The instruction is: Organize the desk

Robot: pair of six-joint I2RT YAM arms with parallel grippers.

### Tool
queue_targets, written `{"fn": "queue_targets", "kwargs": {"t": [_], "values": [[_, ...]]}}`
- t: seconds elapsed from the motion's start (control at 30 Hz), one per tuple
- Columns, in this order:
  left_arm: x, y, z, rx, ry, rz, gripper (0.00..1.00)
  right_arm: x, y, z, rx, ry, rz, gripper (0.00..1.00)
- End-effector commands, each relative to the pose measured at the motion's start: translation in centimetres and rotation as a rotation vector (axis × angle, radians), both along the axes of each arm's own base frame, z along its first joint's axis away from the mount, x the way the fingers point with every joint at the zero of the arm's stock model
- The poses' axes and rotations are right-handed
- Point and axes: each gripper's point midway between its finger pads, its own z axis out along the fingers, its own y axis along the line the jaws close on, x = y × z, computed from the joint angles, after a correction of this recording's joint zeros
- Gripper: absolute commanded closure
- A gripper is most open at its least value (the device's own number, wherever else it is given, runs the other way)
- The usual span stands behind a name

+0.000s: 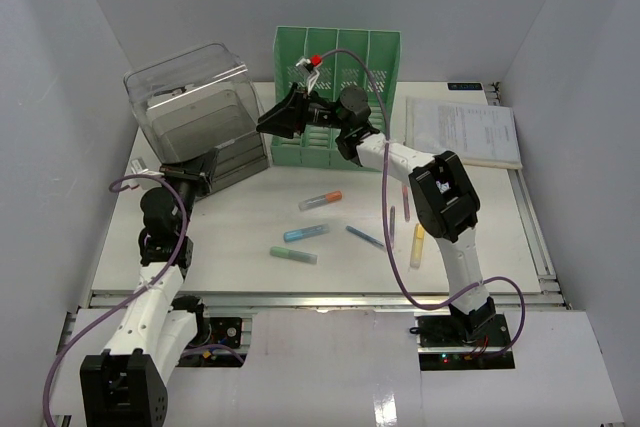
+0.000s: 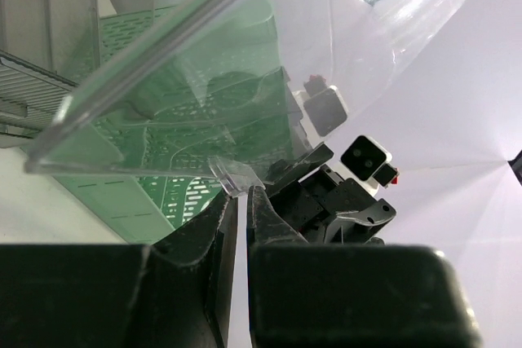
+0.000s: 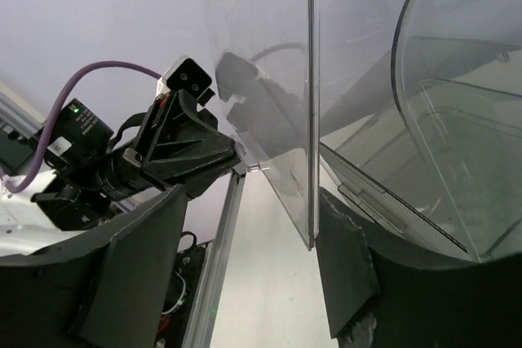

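The desk (image 1: 250, 217) is a white tabletop with a silver rail (image 1: 320, 299) along its near edge. A clear plastic drawer box (image 1: 195, 112) stands at the back left. My left gripper (image 1: 200, 169) is at the box's lower front corner. In the left wrist view it (image 2: 242, 201) is shut on a small clear tab (image 2: 235, 177) of the box. My right gripper (image 1: 275, 119) is at the box's right side, in front of the green file rack (image 1: 338, 97). In the right wrist view it (image 3: 249, 201) is open, with a clear wall edge (image 3: 311, 120) against its right finger.
Several markers and pens lie mid-desk: an orange-capped one (image 1: 320, 200), a blue one (image 1: 305, 233), a green one (image 1: 293, 254), a blue pen (image 1: 366, 238), a yellow marker (image 1: 417, 245) and a pink pen (image 1: 405, 199). Papers (image 1: 465, 132) lie at the back right.
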Motion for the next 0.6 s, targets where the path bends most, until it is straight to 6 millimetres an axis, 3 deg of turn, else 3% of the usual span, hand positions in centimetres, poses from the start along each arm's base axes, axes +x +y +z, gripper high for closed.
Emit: {"fn": "queue_targets", "kwargs": {"t": [0.0, 0.13, 0.2, 0.4, 0.47, 0.57], "values": [[-0.3, -0.6, 1.9, 0.006, -0.025, -0.033, 0.84, -4.3, 0.0, 3.0, 0.083, -0.067, 0.116, 0.35], [-0.5, -0.8, 1.9, 0.027, -0.004, -0.040, 0.43, -4.8, -0.4, 3.6, 0.093, -0.073, 0.120, 0.40], [-0.8, -0.9, 2.2, 0.056, -0.008, -0.049, 0.32, -5.1, -0.6, 4.1, 0.098, -0.077, 0.119, 0.41], [-2.7, -2.1, 2.9, 0.256, -0.100, -0.117, 0.20, -5.3, -1.2, 5.3, 0.109, -0.092, 0.112, 0.42], [-3.4, -2.2, 2.2, 0.357, -0.102, -0.128, 0.17, -5.3, -1.5, 5.7, 0.114, -0.097, 0.105, 0.43], [-4.6, -2.1, 1.5, 0.425, -0.112, -0.126, 0.26, -4.9, -2.0, 6.4, 0.121, -0.099, 0.093, 0.43]]}}
